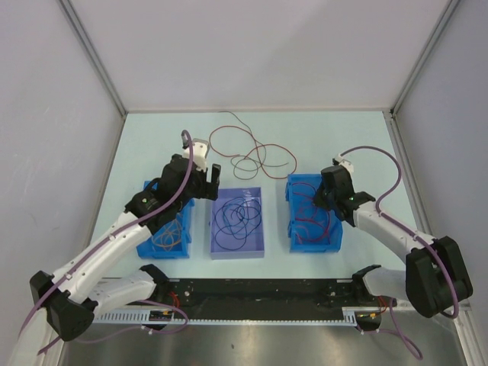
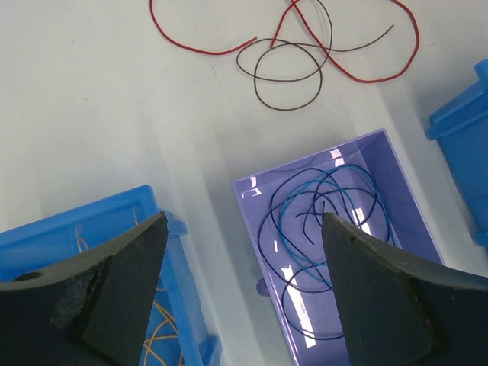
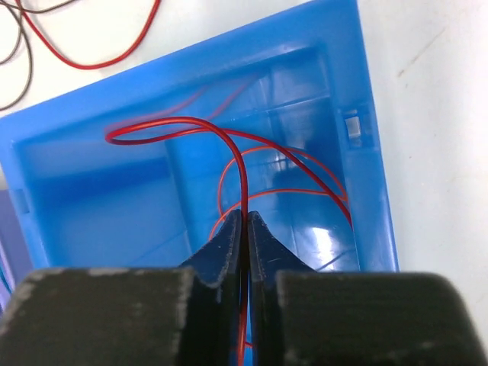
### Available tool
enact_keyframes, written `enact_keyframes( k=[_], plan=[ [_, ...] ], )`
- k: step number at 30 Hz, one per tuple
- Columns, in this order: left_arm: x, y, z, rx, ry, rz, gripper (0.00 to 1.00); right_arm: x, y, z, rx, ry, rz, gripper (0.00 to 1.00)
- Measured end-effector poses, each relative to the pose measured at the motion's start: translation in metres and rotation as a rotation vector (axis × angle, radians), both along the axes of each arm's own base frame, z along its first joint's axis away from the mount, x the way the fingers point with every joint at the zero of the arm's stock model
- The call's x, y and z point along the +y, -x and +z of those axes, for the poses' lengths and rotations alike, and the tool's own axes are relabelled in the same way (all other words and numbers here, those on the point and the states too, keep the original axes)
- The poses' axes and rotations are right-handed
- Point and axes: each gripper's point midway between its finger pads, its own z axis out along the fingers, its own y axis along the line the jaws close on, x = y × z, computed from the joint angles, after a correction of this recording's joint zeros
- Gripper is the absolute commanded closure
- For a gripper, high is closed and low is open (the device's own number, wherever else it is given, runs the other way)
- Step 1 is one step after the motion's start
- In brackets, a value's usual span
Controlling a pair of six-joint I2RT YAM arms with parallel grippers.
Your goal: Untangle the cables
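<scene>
Loose red and brown cables [image 1: 252, 152] lie tangled on the table behind the bins; the left wrist view shows the red cable [image 2: 366, 76] crossing the brown cable [image 2: 286, 76]. Dark blue cables [image 2: 320, 221] coil in the purple bin [image 1: 238, 254]. Orange cables [image 2: 164, 328] lie in the left blue bin [image 1: 164, 252]. My left gripper [image 2: 244, 221] hangs open and empty above the gap between these two bins. My right gripper [image 3: 245, 217] is over the right blue bin [image 3: 99, 206], shut on a red cable [image 3: 240, 168] that loops up from other red loops inside.
The three bins stand in a row at mid-table, with narrow strips of bare table between them. White walls enclose the table on the left, back and right. A black rail [image 1: 259, 293] carrying the arm bases runs along the near edge.
</scene>
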Motion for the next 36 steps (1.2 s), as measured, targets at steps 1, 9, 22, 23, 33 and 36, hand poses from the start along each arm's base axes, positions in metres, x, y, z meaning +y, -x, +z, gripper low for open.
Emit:
enact_keyframes(
  k=[1, 9, 22, 23, 33, 36],
  plan=[
    [0.0, 0.0, -0.001, 0.002, -0.002, 0.0, 0.13, 0.001, 0.0, 0.001, -0.002, -0.003, 0.001, 0.54],
    [-0.001, -0.002, -0.005, 0.01, -0.017, -0.003, 0.13, 0.006, -0.002, 0.021, -0.032, 0.002, 0.056, 0.19],
    [-0.001, -0.002, -0.005, 0.01, -0.017, -0.004, 0.13, 0.005, -0.007, 0.145, -0.306, -0.049, 0.083, 0.75],
    [-0.001, -0.002, -0.005, 0.01, -0.017, -0.004, 0.13, 0.005, -0.007, 0.149, -0.317, -0.048, 0.084, 0.81],
    [-0.003, -0.002, -0.009, 0.025, -0.015, -0.003, 0.13, 0.023, -0.012, 0.106, -0.184, -0.037, 0.126, 1.0],
    [-0.004, -0.003, -0.012, 0.036, -0.02, -0.005, 0.13, 0.025, -0.01, 0.083, -0.121, -0.021, 0.127, 1.0]
  ],
)
